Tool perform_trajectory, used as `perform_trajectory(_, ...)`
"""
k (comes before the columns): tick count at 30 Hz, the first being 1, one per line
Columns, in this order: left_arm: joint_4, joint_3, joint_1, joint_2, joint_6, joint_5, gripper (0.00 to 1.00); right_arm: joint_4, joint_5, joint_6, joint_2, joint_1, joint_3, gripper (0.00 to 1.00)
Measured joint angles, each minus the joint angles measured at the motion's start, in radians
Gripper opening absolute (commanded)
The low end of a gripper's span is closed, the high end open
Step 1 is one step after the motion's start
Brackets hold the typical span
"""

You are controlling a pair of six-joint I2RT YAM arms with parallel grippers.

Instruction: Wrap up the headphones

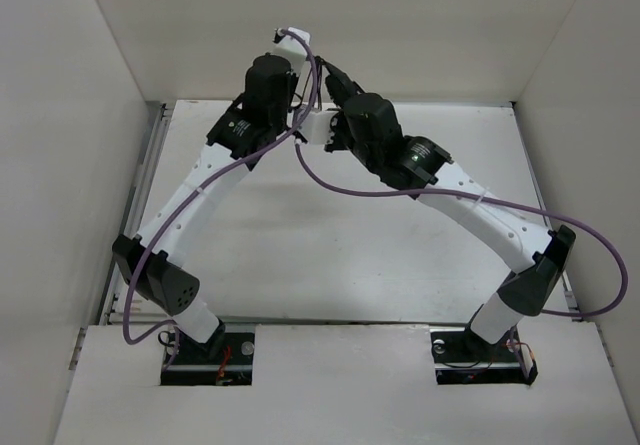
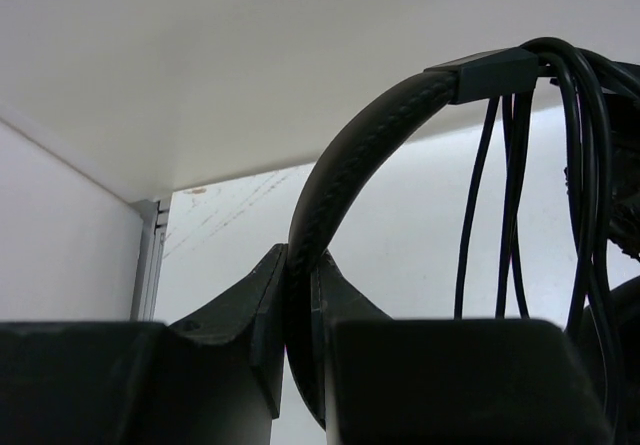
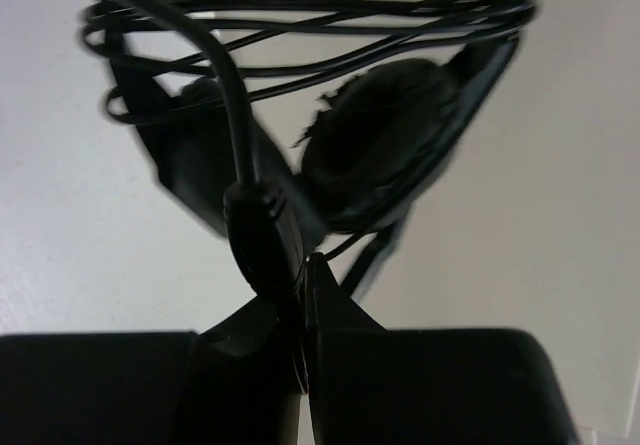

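The black headphones are held in the air between both arms at the back of the table; in the top view they are almost wholly hidden behind the wrists. My left gripper is shut on the padded headband, which arches up to the right. Several loops of the thin black cable hang over the band. My right gripper is shut on the cable's plug. Beyond it are an earcup and cable loops wound across the headset.
White walls enclose the white table on three sides. Purple robot-arm cables trail from both wrists. A metal rail runs along the table's left edge. The two wrists are nearly touching near the back wall.
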Motion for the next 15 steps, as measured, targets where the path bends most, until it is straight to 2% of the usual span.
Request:
perform_trajectory(9, -0.137, -0.036, -0.022, 0.0, -0.017, 0.065, 0.03, 0.014, 0.026, -0.064, 0.011, 0.001, 0.014, 0.03)
perform_trajectory(15, -0.206, -0.035, -0.028, 0.0, -0.051, 0.134, 0.03, 0.017, 0.009, -0.054, 0.014, -0.018, 0.013, 0.06)
